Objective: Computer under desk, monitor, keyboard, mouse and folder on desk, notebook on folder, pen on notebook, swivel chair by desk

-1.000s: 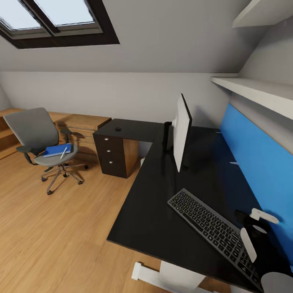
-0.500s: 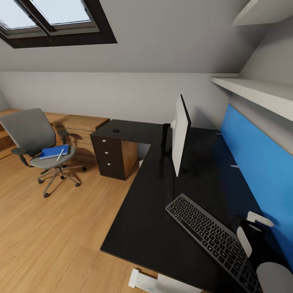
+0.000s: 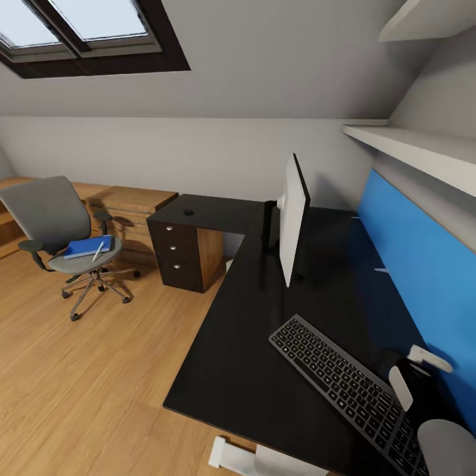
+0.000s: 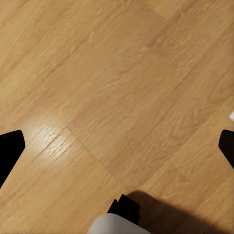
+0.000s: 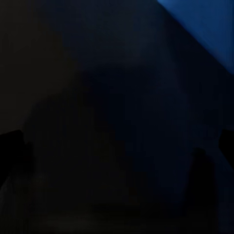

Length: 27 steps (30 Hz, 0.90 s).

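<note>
Your right pincer (image 3: 418, 375) hangs over the black worktop (image 3: 264, 344), at the end of the keyboard farthest from the monitor and close to the blue back panel (image 3: 416, 251). Its two white fingers (image 3: 400, 389) stand apart with nothing between them. In the right wrist view you see only the dark worktop surface and a wedge of the blue panel, with the finger tips far out at both edges, so the pincer is spread wide and empty.

Your left pincer (image 4: 117, 146) points down at the wooden floor (image 4: 112, 87), its dark tips (image 4: 9, 148) at opposite edges of that view, wide apart and holding nothing.

The keyboard (image 3: 344, 387) lies flat on the worktop, on the near side of the monitor (image 3: 293, 218), which stands upright and edge-on to you. Beyond the monitor, on the worktop's far wing above the drawer unit (image 3: 178, 254), a small dark rounded thing (image 3: 189, 212) sits; it may be the mouse, but it is too small to tell.

The swivel chair (image 3: 63, 231) stands on the floor well apart from the worktop, past the drawer unit and in front of a light wooden chest (image 3: 125, 205). The blue folder (image 3: 86, 246) lies on its seat, with the white pen (image 3: 98, 251) resting across the folder.
</note>
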### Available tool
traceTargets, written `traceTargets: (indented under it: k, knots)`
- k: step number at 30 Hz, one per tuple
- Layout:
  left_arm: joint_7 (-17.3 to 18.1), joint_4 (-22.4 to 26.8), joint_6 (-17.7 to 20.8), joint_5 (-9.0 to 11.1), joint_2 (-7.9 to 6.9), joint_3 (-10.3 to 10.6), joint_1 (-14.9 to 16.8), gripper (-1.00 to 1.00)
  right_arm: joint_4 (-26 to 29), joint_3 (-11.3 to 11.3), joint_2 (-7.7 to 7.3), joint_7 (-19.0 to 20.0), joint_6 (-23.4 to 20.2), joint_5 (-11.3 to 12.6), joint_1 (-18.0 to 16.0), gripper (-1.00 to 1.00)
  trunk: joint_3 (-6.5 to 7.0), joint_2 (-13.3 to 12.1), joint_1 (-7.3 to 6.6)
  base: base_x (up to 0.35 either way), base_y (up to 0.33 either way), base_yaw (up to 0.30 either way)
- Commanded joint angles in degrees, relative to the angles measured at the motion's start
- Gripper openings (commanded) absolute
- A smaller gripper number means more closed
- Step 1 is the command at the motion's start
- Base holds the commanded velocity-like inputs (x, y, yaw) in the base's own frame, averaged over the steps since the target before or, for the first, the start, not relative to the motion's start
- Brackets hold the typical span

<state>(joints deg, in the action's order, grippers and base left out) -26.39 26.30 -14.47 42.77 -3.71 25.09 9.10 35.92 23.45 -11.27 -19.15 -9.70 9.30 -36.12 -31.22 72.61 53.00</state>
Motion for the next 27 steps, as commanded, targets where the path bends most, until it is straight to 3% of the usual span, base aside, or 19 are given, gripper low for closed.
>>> traceTargets:
  k: [1, 9, 20, 27]
  knots:
    - [-0.3, 0.1, -0.3, 0.6, -0.07, 0.5, 0.0, 1.0, -2.2, 0.1, -0.06, -0.4, -0.5, 0.3, -0.1, 1.0, -0.06, 0.0, 0.01, 0.0, 0.0, 0.0]
    - [-0.3, 0.1, -0.3, 0.5, -0.07, 0.5, 0.0, 1.0, -3.3, 2.8, -0.44, -0.6, -0.6, 0.4, -0.8, 1.0, -0.06, 0.0, 0.01, 0.0, 0.0, 0.0]
    - [-0.3, 0.1, -0.3, 0.4, -0.07, 0.4, 0.0, 1.0, -3.3, 3.3, -0.26, -0.6, -0.6, 0.5, -0.8, 1.0, -0.06, 0.0, 0.01, -0.009, 0.001, 0.0]
    - [-0.3, 0.1, -0.2, 0.4, -0.07, 0.4, 0.0, 1.0, -3.3, 3.3, -0.24, -0.6, -0.6, 0.5, -0.8, 1.0, -0.06, 0.0, 0.01, -0.204, 0.063, 0.0]
